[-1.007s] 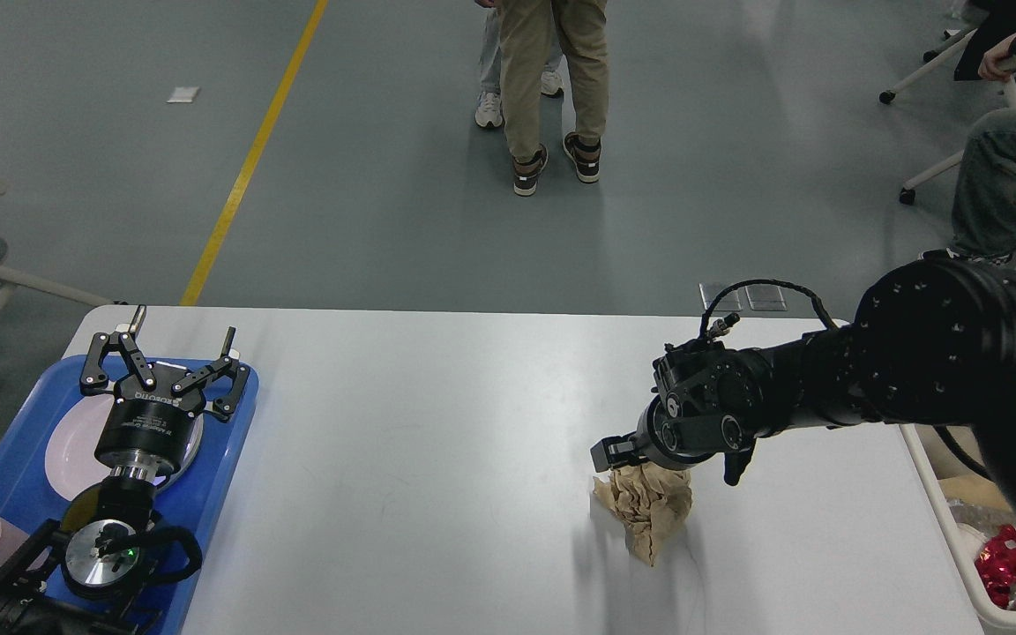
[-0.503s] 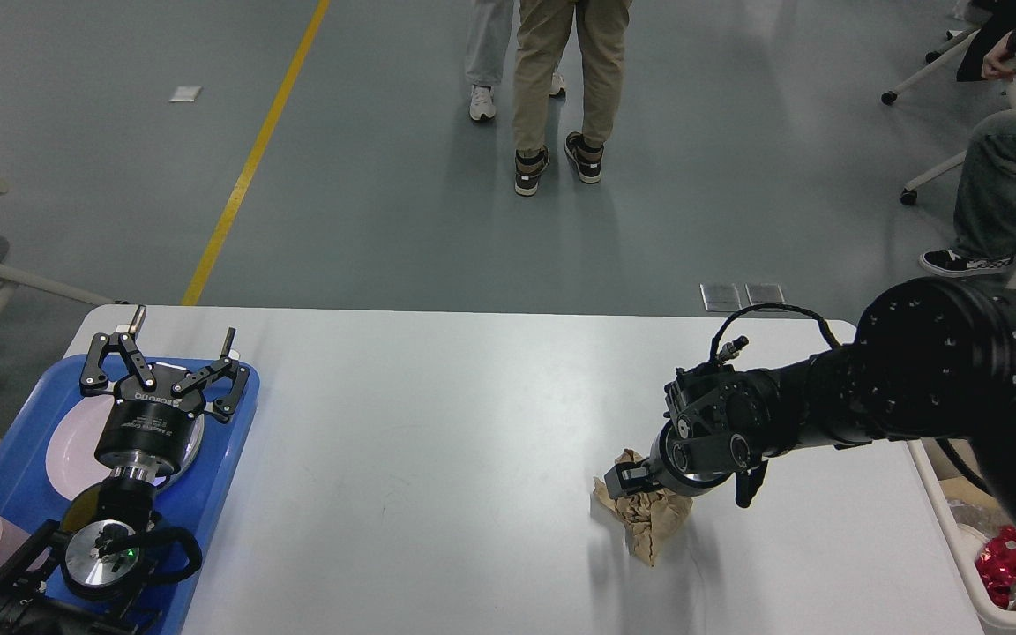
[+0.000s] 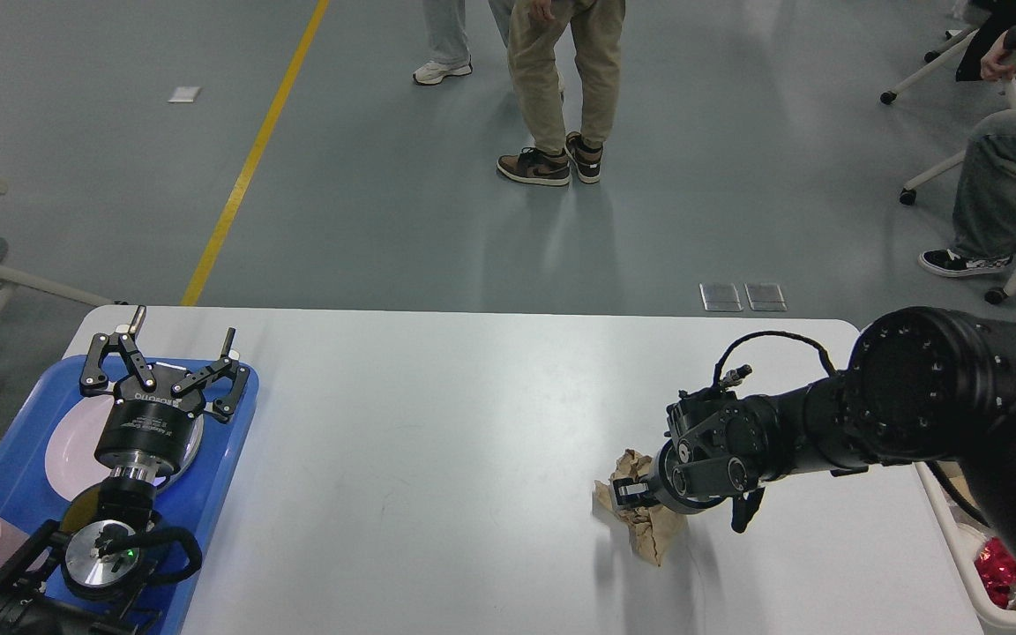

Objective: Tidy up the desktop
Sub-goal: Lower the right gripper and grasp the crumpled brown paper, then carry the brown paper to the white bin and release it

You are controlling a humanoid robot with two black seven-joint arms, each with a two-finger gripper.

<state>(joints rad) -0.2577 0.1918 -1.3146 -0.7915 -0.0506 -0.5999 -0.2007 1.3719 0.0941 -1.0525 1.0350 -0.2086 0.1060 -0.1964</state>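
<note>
The wide white matte desk with rounded corners carried a crumpled brown paper wad, pinched by the right pincer; the left pincer stood spread.

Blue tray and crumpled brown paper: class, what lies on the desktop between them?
Nothing: the head view shows bare white desktop between blue tray and brown paper.

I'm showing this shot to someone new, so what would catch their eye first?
Probably the crumpled brown paper wad lying on the large white desktop, right of centre, with the black right gripper down on it. Next, the open left gripper hovers above the blue plastic tray holding a pale round plate at the left edge.
</note>
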